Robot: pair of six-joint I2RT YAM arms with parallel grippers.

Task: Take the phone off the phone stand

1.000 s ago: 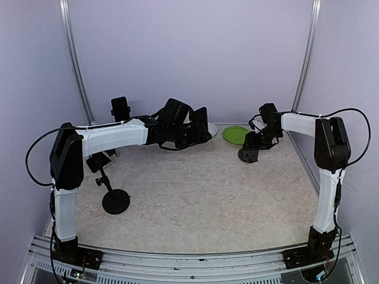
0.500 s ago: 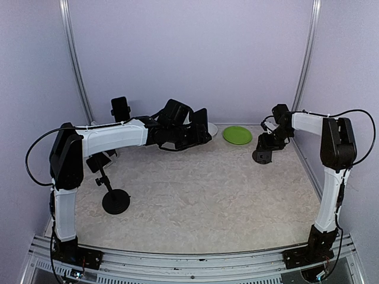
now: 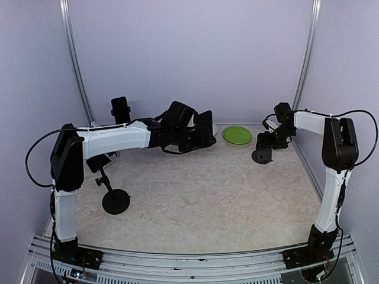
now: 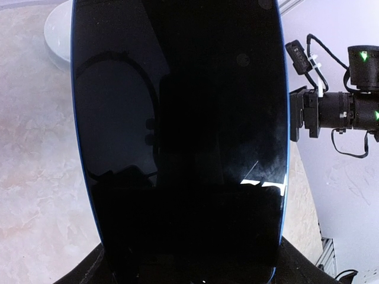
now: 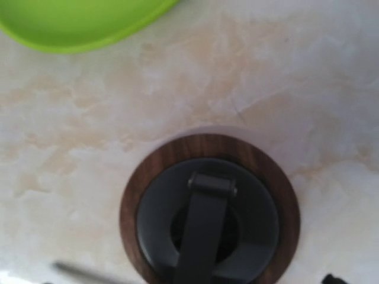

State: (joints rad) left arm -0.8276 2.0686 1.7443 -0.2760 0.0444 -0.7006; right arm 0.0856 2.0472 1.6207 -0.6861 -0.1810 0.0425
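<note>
The phone [image 4: 177,136] is black with a blue edge and fills the left wrist view. My left gripper [image 3: 197,136] is shut on its lower end and holds it above the table at the back middle, where the phone [image 3: 205,125] stands up from the fingers. The phone stand [image 5: 210,219] has a round wooden base, a dark grey disc and a dark arm. My right gripper [image 3: 265,143] is open just above the stand [image 3: 260,156] at the back right. The stand holds no phone. The right fingers are out of the wrist view.
A green plate [image 3: 237,135] lies at the back, left of the stand, and it also shows in the right wrist view [image 5: 77,23]. A white bowl [image 4: 59,29] sits behind the phone. A black pole mount with a round base [image 3: 115,201] stands at the left.
My right gripper has carried the phone stand to the right, away from the front of the green plate. My left gripper has shifted slightly right with the phone.
</note>
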